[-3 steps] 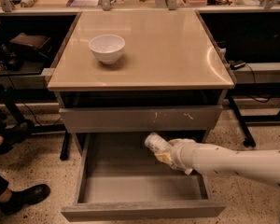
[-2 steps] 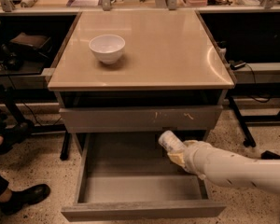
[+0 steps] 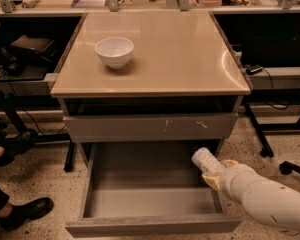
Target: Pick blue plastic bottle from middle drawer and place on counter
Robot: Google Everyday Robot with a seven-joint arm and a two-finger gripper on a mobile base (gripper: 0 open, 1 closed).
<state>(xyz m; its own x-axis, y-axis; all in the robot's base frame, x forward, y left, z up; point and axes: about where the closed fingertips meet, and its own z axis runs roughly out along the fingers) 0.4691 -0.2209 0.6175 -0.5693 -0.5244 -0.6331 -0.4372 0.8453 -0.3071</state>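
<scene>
The blue plastic bottle (image 3: 205, 159) is held tilted in my gripper (image 3: 213, 174), above the right side of the open middle drawer (image 3: 150, 204). Only its pale upper end shows; the rest is hidden in the gripper. My white arm (image 3: 262, 196) comes in from the lower right. The drawer's grey floor is bare. The beige counter (image 3: 180, 54) tops the cabinet above, well higher than the bottle.
A white bowl (image 3: 114, 51) stands on the counter's left rear. A scratched grey drawer front (image 3: 150, 126) is closed above the open drawer. Cluttered benches flank the cabinet. A person's black shoe (image 3: 22, 211) is at lower left.
My gripper has carried the bottle to the right, from the drawer's middle to its right side, and the arm has drawn back toward the lower right.
</scene>
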